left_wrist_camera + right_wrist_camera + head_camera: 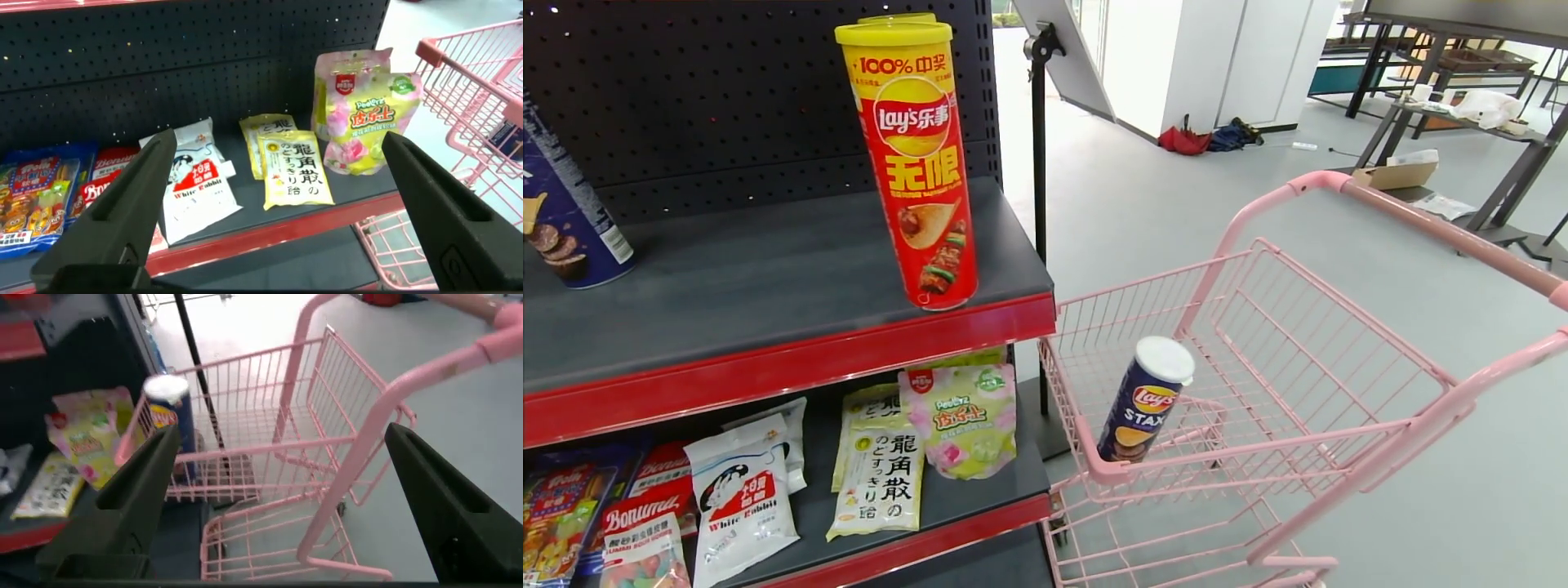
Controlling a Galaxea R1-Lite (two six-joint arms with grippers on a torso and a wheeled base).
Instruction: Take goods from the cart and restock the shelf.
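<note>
Head view: a tall red cylindrical chip can with a yellow lid (915,163) stands upright on the dark upper shelf (727,278); a dark-blue white-lidded chip can (1141,400) leans inside the pink wire cart (1421,222). Left wrist view: the left gripper (279,137) is spread and empty, facing flat snack pouches (298,167). Right wrist view: the right gripper (282,429) is spread and empty above the cart

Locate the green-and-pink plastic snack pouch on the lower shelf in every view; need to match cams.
Head view: green-and-pink plastic snack pouch at the right end of the lower shelf, nearest the pink wire cart.
Left wrist view: pouch upright against the pegboard, between the yellow sachets and the cart.
Right wrist view: pouch beside the blue chip can.
Shared landmark: the cart.
</note>
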